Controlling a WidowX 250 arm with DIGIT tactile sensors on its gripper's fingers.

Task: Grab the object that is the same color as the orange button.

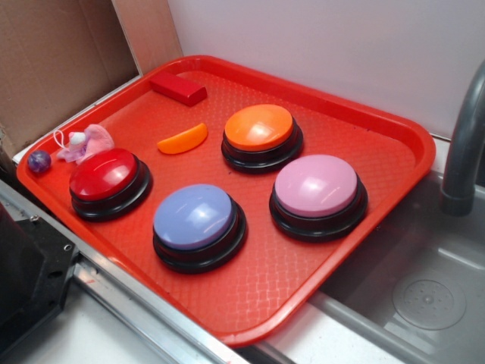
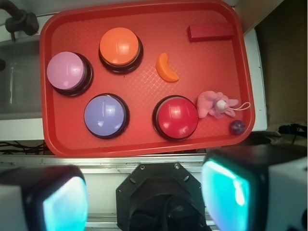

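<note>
Two spread fingers (image 2: 65, 204) of our gripper (image 2: 144, 202) hang empty, well back from the red tray (image 2: 144, 144). In it the orange slice (image 2: 167, 68) lies beside the orange button (image 2: 119, 46), among red (image 2: 176, 117), blue (image 2: 105, 114) and pink (image 2: 68, 71) buttons. Only the exterior view shows the sink (image 1: 424, 288).

red tray (image 1: 394, 129), four buttons (image 1: 193, 216), orange slice (image 1: 183, 139), red block (image 1: 178, 89)

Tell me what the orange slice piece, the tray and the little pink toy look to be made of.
Orange slice piece: probably hard plastic; smooth and glossy, with a light streak along its curve.
Tray: looks like moulded red plastic, with a fine waffle texture on the floor and a smooth raised rim.
Pink toy: seemingly soft fabric or plush; fuzzy, floppy outline with a thin white cord loop.
</note>
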